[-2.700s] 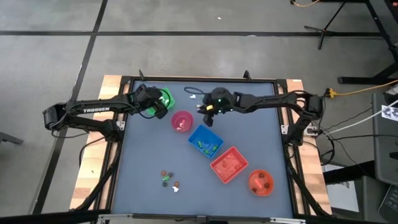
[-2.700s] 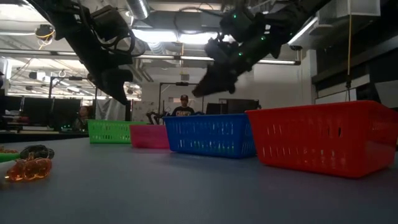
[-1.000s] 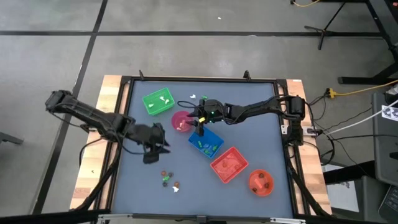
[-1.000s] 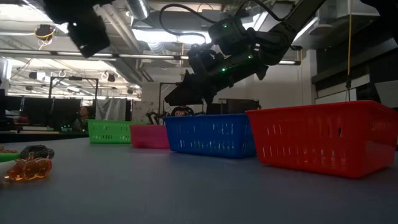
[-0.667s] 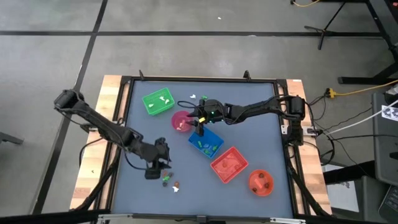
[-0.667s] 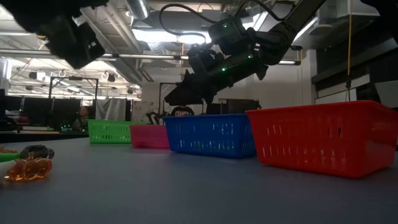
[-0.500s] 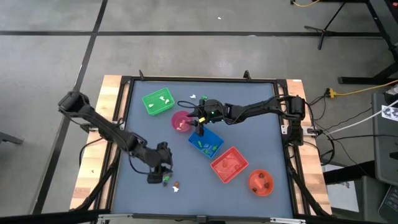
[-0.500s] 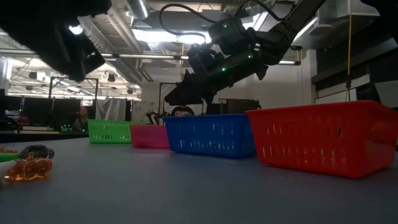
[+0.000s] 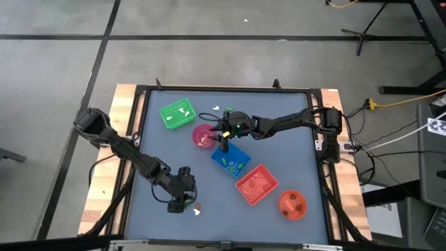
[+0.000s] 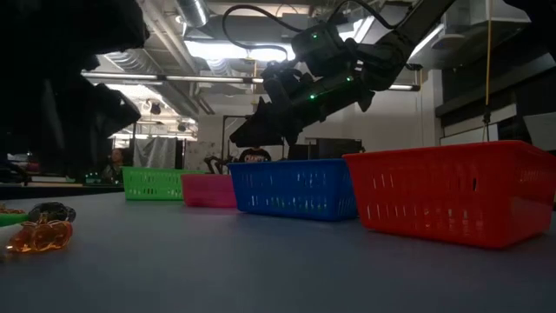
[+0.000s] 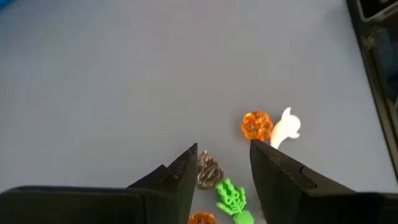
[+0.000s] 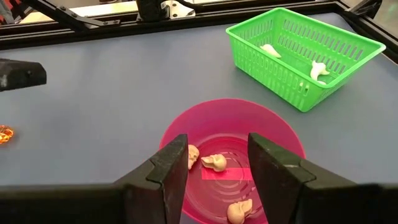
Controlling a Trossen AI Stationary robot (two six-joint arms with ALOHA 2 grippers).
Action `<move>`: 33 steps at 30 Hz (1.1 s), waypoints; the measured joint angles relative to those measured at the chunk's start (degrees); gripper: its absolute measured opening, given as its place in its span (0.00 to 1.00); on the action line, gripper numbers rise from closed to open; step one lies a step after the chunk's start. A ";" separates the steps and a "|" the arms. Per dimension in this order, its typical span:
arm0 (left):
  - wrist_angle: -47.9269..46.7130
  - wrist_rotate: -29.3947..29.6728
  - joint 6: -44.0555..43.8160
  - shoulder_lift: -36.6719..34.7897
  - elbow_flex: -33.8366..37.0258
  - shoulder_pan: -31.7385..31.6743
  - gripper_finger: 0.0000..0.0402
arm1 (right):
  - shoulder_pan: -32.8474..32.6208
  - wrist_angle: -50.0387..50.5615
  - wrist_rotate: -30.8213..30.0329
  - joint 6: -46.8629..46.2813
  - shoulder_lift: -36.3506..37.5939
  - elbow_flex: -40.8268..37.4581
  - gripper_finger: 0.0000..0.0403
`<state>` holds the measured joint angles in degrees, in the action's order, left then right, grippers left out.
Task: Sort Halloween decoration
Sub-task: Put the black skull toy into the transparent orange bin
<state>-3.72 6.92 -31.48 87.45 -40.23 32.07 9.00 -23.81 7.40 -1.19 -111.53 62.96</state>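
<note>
Six trinkets [image 11: 225, 193] are left loose on the table's near-left part, directly under the left gripper [image 11: 224, 163], whose fingers are held apart and empty (a dark one lies between them), while the right gripper [image 12: 217, 155], also parted, is kept over the pink bowl [image 12: 267, 134].

Four baskets stand in a row [image 10: 452, 193] (red nearest), an orange trinket [image 10: 36, 236] lying apart.
</note>
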 joint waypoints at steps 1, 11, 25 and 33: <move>0.03 0.00 -0.02 0.33 0.00 0.17 0.33 | 0.00 0.00 0.00 0.00 0.00 0.00 0.41; -0.07 0.04 -2.86 4.05 0.02 0.62 0.33 | 0.00 0.00 0.00 0.00 0.02 0.00 0.41; 0.20 0.04 -2.89 6.72 0.00 0.60 0.33 | 0.00 0.02 0.00 0.00 0.02 0.00 0.41; 0.08 0.90 -2.89 6.74 0.00 0.62 0.31 | 0.02 0.02 0.00 0.00 0.02 0.00 0.41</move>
<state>-3.64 7.82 -34.37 94.19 -40.23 32.69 9.02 -23.79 7.40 -1.19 -111.50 62.96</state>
